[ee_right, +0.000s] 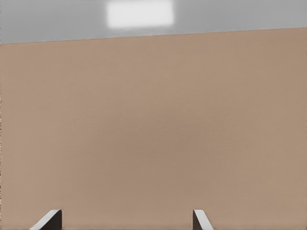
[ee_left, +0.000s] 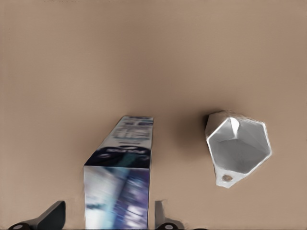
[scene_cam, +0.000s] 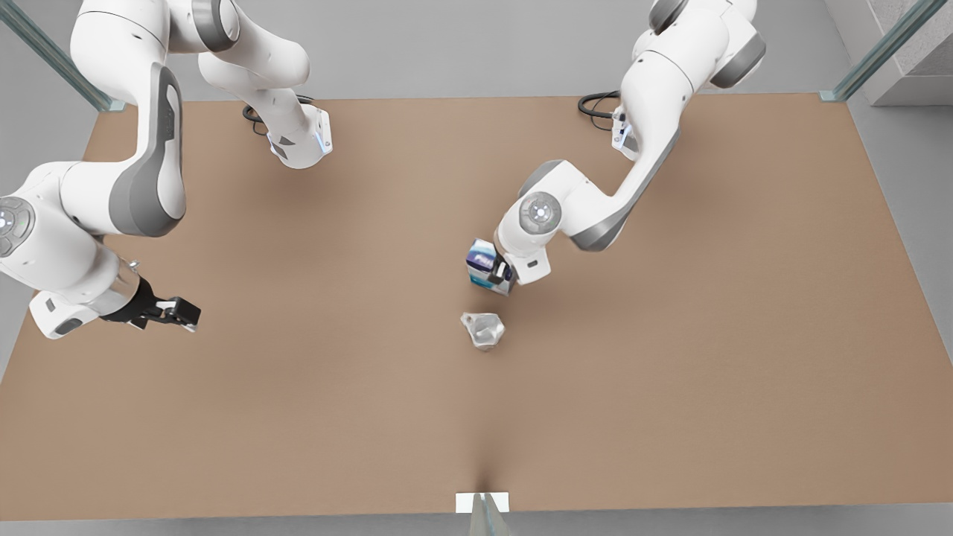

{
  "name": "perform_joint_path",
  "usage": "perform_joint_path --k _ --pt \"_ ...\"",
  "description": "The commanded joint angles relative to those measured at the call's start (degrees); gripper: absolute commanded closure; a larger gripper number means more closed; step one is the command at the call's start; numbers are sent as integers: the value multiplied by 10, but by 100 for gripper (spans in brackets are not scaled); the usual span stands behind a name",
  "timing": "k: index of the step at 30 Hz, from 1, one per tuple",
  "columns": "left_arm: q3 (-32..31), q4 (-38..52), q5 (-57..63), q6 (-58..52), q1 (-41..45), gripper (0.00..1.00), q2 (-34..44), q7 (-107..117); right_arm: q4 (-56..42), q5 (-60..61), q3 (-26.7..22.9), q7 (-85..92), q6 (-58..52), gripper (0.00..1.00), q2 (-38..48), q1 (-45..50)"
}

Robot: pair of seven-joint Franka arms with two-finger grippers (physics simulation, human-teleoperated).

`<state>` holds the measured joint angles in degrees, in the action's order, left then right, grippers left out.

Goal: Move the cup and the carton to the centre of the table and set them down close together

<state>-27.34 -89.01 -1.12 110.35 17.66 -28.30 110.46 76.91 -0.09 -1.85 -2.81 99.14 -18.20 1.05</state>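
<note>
**Carton between the left fingers, cup close by at mid-table**

Right now the left gripper (scene_cam: 500,274) sits near the middle of the table (scene_cam: 670,372), reached in from the arm on the front view's right. Its wrist view shows the carton (ee_left: 120,182) standing between the two dark fingers (ee_left: 160,215), one on each side; a sliver of table shows between the carton and either finger there, so the jaws stand spread about the box, close to it, and whether the pads press on it cannot be told. In the front view the carton (scene_cam: 484,264) appears just beside the wrist, its dark blue-purple panel facing up (white lettering can be made out on it, though not read).

The cup (scene_cam: 482,330) rests on the table near the carton, towards the front view's lower edge, the two apart with bare tabletop between them. In the left wrist view the cup (ee_left: 237,148) shows its faceted, silvery inside, the mouth turned towards the camera.

The right gripper (scene_cam: 167,313) waits well apart, over the table near the edge at the front view's left. Its fingers (ee_right: 48,220) stand wide with nothing between them, and plain brown tabletop (ee_right: 153,134) lies beneath.
</note>
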Motion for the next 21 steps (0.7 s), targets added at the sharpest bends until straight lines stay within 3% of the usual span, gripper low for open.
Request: perform_joint_path --k 1,4,7,10,12,13,17,21 --pt "0 8 2 -9 0 0 0 -1 -1 0 0 0 0 0 0 0" --pt "20 35 27 -65 -4 0 0 -95 -1 0 0 0 0 0 0 0" --pt "119 71 27 -112 -4 0 4 -397 -1 -16 0 0 3 0 2 -5" --pt "265 81 26 -128 -4 0 43 -823 0 -15 -1 47 -4 0 6 -6" --pt "311 85 26 -145 -6 0 78 -991 0 -14 -1 47 -4 0 7 -7" --pt "307 82 27 -160 -28 0 105 -1039 -1 -13 -1 46 -4 0 7 -6" --pt "171 96 87 -186 -171 0 151 -1087 -1 -10 -1 42 -4 0 6 -4" --pt "156 105 98 -187 -183 0 147 -1084 -1 -10 -1 46 -2 0 4 -7"
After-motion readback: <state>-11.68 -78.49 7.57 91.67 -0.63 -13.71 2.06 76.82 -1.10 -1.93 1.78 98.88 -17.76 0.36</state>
